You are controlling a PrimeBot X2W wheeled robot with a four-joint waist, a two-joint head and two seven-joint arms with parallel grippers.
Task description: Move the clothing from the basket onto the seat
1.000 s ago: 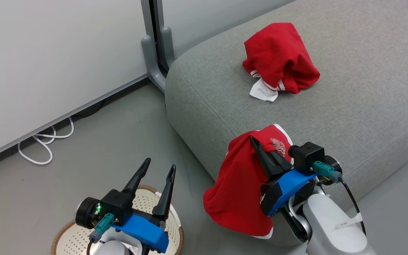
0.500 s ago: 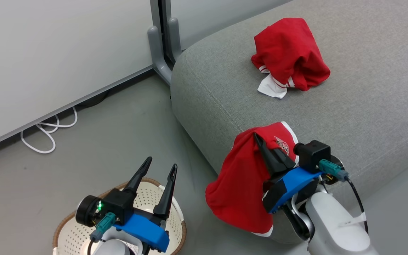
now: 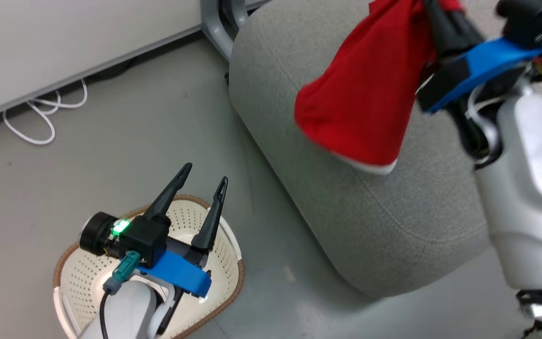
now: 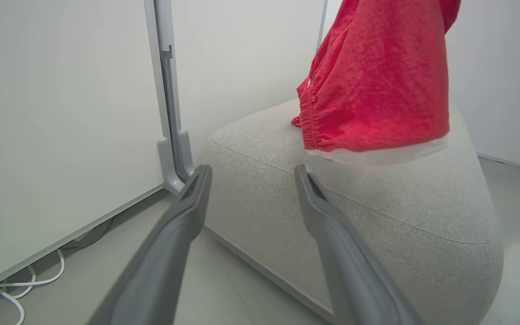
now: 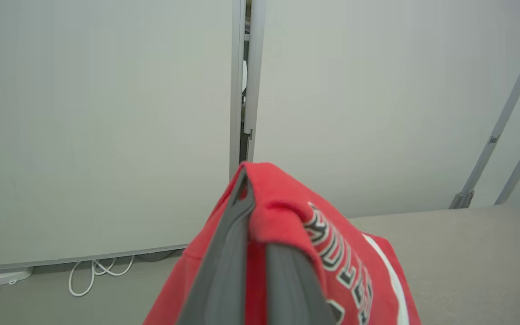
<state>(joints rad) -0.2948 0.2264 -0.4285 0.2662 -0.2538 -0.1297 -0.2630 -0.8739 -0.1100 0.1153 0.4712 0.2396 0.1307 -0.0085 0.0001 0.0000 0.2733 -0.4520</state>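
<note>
A bright red garment with white trim (image 3: 365,99) hangs from my right gripper (image 3: 435,16), which is shut on its upper fold above the near corner of the light grey seat (image 3: 393,212). The right wrist view shows red cloth (image 5: 287,212) with lettering pinched between the closed fingers (image 5: 224,262). My left gripper (image 3: 205,173) stands open with nothing in it over the cream perforated basket (image 3: 83,278) on the floor at lower left. From the left wrist view, the open left gripper (image 4: 252,170) points toward the seat (image 4: 377,212) and the hanging garment (image 4: 377,81).
White partition panels stand behind, with a grey foot (image 3: 214,23) beside the seat's corner. A looped white cable (image 3: 40,122) lies on the grey floor along the panel. Bare floor separates the basket from the seat.
The head camera has tilted down. My right gripper has lifted the red garment higher, over the seat's corner. The left gripper stays open above the basket.
</note>
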